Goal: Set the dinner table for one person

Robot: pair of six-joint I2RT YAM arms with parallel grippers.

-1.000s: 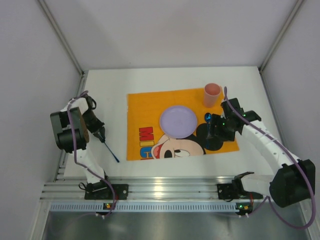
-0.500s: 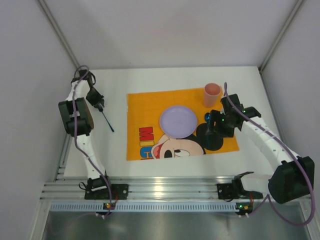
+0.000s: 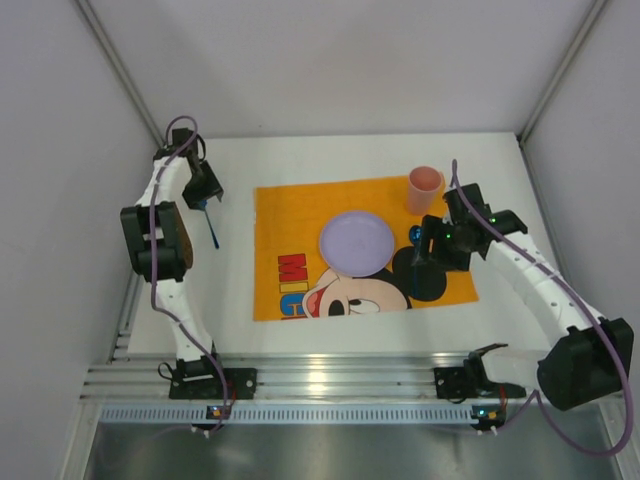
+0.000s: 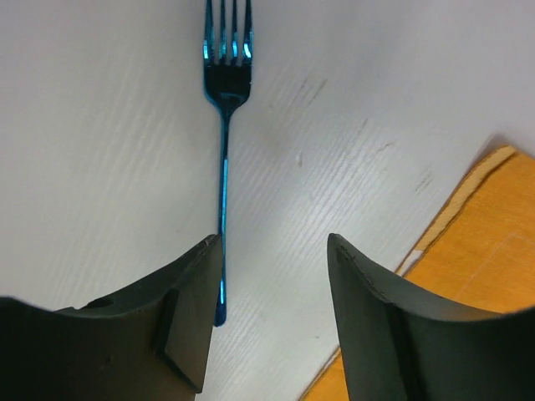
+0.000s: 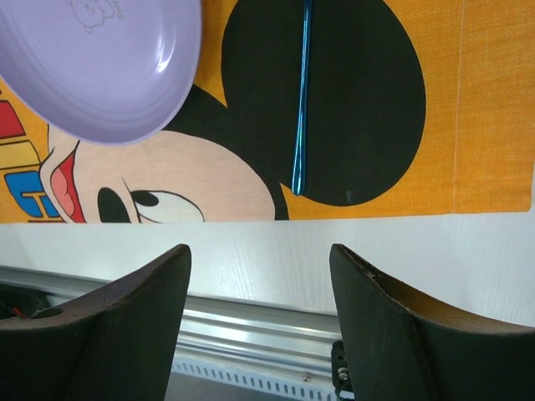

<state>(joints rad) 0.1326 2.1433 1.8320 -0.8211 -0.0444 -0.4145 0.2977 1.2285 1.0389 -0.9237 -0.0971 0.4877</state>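
You get bright, even overhead light that leaves only soft shadows on the plain white matte tabletop point(image 3: 350, 160), with small glints on the shiny blue metal fork point(image 4: 227, 83) and the round lilac plastic plate point(image 5: 100, 58), and both wrist views are sharp.

The large, flat, matte white rectangular dinner table point(image 3: 350, 160) is carrying two things directly on its surface. An orange rectangular placemat point(image 3: 300, 215) with a Mickey Mouse picture is lying flat around the middle. A shiny blue metallic fork point(image 4: 223, 167) is lying on the bare white surface beside the placemat's left edge, not touching it.
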